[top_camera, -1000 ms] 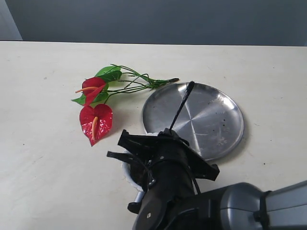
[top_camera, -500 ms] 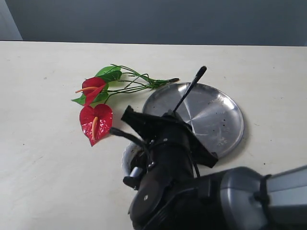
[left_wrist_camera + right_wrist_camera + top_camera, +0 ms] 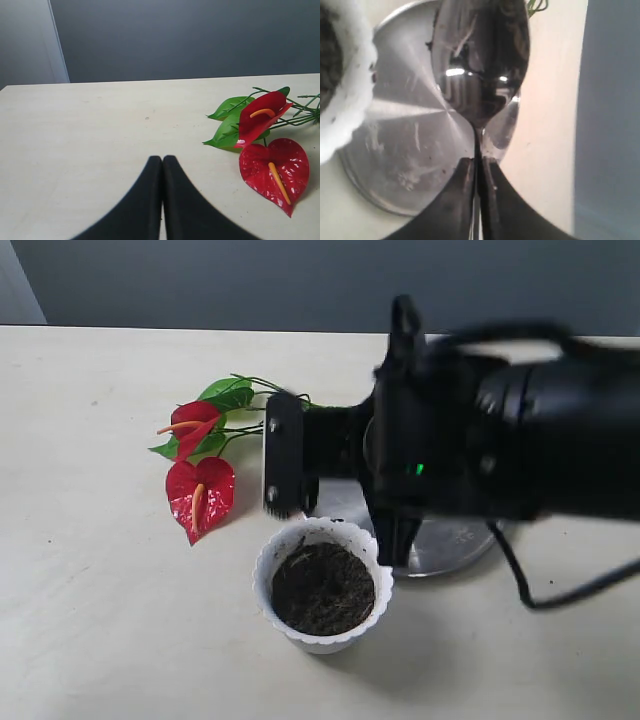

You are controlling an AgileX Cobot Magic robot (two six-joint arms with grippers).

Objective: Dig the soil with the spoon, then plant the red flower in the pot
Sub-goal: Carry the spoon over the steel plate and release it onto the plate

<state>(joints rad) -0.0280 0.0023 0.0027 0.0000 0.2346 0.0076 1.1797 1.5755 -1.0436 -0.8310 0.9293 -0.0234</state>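
While the right claw (image 3: 479, 165) is clamped on the thin handle of the spoon (image 3: 480, 65), the digging step is judged to be the one in hand. The wrist view shows the spoon's shiny bowl held out over the steel plate (image 3: 405, 125), just beside the scalloped rim of the pot (image 3: 350, 100) and not in it. Whether any earth sits in the bowl cannot be told; the surface shows mostly reflections.

The left claw (image 3: 161, 162) has its fingers pressed together with nothing between them, and is held well above bare worktop (image 3: 90, 130) with the blooms off to one side.

The pot (image 3: 322, 585) stands upright on the worktop, filled with dark soil (image 3: 322, 590) whose surface looks rough. No clear planting hole can be confirmed from this angle. The red flower (image 3: 200, 490) lies flat on the worktop, near the pot but not touching it. Its stems run toward the plate and pass out of sight behind the right arm, which is blurred in the exterior view.

Assessment: planting is not yet begun.

The next move calls for either bringing the spoon to the soil for another scoop or laying it on the plate. The sprig would then need taking by its thin stems rather than its blooms, and setting upright with the stem ends pushed into the soil.

Risk noted: the light pot may tip under a sideways push.
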